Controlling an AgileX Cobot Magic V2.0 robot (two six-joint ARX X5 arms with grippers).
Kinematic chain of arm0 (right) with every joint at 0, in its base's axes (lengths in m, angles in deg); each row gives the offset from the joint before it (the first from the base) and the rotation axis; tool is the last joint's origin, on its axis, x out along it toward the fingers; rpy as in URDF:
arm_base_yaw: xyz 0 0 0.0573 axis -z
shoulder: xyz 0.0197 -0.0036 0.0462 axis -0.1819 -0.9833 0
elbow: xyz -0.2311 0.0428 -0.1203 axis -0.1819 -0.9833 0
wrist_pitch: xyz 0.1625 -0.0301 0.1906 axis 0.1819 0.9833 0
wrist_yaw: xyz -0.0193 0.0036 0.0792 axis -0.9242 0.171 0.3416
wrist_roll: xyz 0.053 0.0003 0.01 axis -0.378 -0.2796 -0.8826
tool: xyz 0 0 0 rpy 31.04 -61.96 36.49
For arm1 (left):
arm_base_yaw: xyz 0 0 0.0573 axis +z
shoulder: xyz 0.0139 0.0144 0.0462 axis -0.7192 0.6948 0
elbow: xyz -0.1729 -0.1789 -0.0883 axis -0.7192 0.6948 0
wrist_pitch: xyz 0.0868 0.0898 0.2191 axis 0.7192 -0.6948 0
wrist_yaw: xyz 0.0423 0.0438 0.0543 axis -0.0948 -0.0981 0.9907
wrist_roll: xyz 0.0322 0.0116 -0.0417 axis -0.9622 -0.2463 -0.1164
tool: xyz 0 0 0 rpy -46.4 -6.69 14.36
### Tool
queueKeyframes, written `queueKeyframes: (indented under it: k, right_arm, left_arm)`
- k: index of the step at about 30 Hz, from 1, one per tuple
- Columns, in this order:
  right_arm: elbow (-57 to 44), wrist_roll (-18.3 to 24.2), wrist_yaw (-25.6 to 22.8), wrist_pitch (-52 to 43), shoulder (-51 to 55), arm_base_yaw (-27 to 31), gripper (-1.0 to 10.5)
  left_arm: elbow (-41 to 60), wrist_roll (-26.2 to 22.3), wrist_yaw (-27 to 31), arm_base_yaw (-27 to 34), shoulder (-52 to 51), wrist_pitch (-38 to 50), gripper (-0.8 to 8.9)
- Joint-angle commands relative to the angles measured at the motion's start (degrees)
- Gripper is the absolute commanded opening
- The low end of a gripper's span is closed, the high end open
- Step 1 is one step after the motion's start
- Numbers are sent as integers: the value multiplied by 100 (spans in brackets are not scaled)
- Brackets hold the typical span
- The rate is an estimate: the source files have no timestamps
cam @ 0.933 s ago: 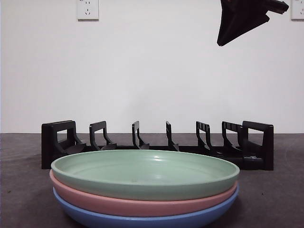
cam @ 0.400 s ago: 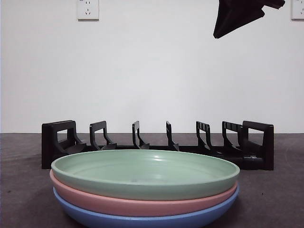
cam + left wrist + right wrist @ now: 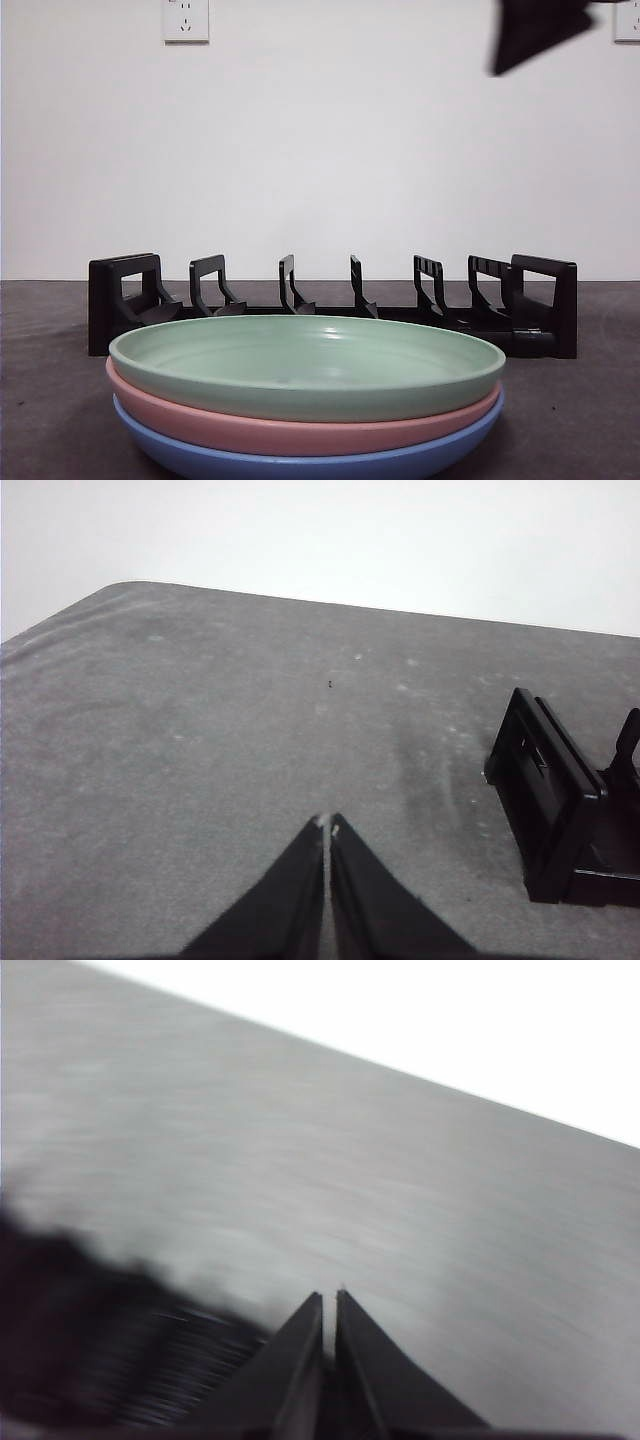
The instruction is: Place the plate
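Sitting topmost on a stack of three, the green plate [image 3: 306, 365] rests nested in a pink plate [image 3: 300, 428], which lies in a blue plate [image 3: 310, 462], all at the near edge of the table [image 3: 40, 400]. It looks rigid and fairly light, probably smooth and a little slippery, so the thin raised rim is the sensible place to pinch; the flat centre offers nothing to hold. It lies level with its open face up. Being round, it has no long axis; its flat axis runs parallel to the black rack [image 3: 330, 300] just behind it, whose slots stand empty. The right gripper [image 3: 328, 1305] has its jaws pressed together on nothing and shows as a blurred dark tip high near the table's right side. The left gripper [image 3: 327, 828], also closed and empty, waits over bare table beside one end of the rack.
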Motion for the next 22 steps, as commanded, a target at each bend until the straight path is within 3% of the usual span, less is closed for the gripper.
queueKeyframes:
  k: [1, 5, 9, 15, 22]
  right_arm:
    - [-1257, -46, -63, -911, 914, 442, 20]
    - [-3283, -424, -66, -2140, 2621, 1298, 20]
    - [-4612, -417, -72, -2133, 4345, 1799, 20]
    - [-5626, -424, -68, -1661, 6057, 1926, 20]
    - [-5906, -363, -114, -1104, 6679, 1932, 20]
  left_arm:
    - [111, 28, -9, 0, -11, 61, 7]
    - [111, 28, -9, 0, -11, 61, 7]
    - [111, 28, -9, 0, -11, 61, 7]
    - [111, 28, -9, 0, -11, 61, 7]
    - [109, 28, -9, 0, -11, 57, 7]
